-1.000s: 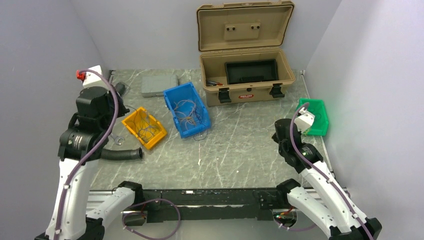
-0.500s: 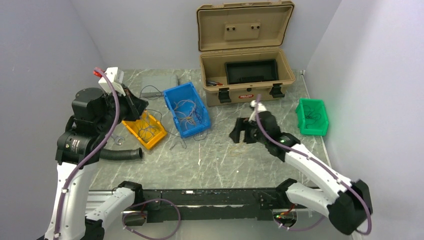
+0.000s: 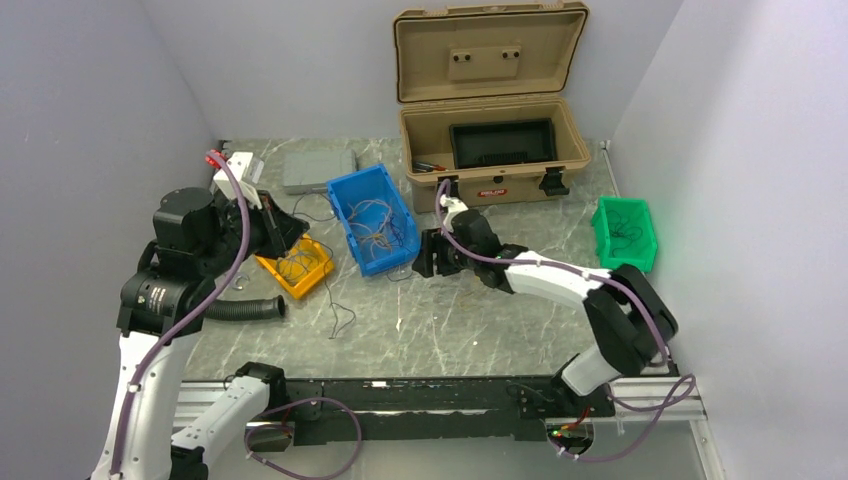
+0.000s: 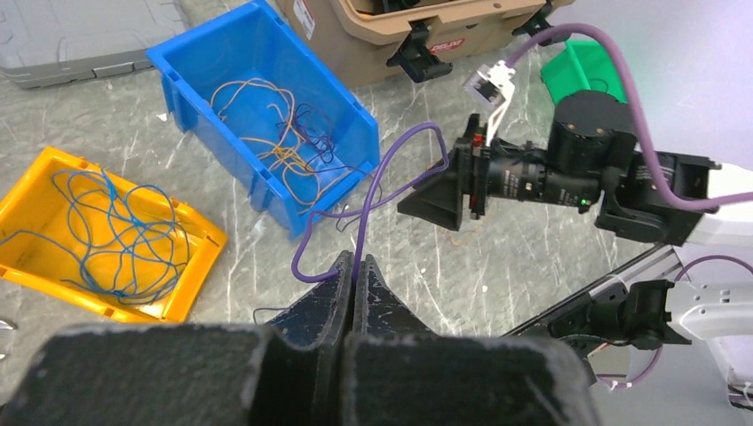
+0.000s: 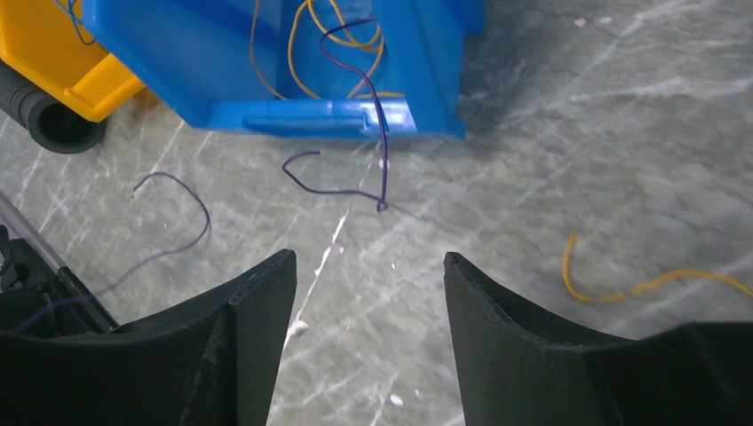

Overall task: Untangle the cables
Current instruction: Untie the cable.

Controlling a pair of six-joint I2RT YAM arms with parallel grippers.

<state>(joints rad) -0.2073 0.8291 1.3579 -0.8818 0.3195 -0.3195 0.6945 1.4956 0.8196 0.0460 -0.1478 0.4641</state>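
- Marble-look desk (image 3: 480, 310) inside a grey booth, with three bins on it and a tan case (image 3: 480, 193) at the far side.
- So the cables are spread around. There's an orange, yellow and purple tangle (image 3: 378, 228) in the blue bin (image 3: 388, 262) mid-desk and blue wires (image 4: 115, 240) in the yellow bin (image 3: 300, 287) on the left. A few more sit in the green bin (image 3: 645, 225) on the right.
- Up over the yellow bin, the left hand (image 4: 353, 282) is clamped on one purple wire (image 4: 373, 186), which loops out in front of it.
- Meanwhile the right hand (image 5: 366, 259) is wide open with nothing in it, hovering low just beside the blue bin's near end.
- Right under it a purple strand (image 5: 355, 191) spills over the bin wall onto the desk, and a yellow strand (image 5: 622, 288) lies loose to the right.
- Handling guess: these weigh basically nothing and are thin and floppy. They'll probably snag on each other and drag the whole clump if yanked, and they could easily slip out of a pinch.
- I'd grab a free end or the bit draped over the wall, not the middle of the knot, and pull slowly.
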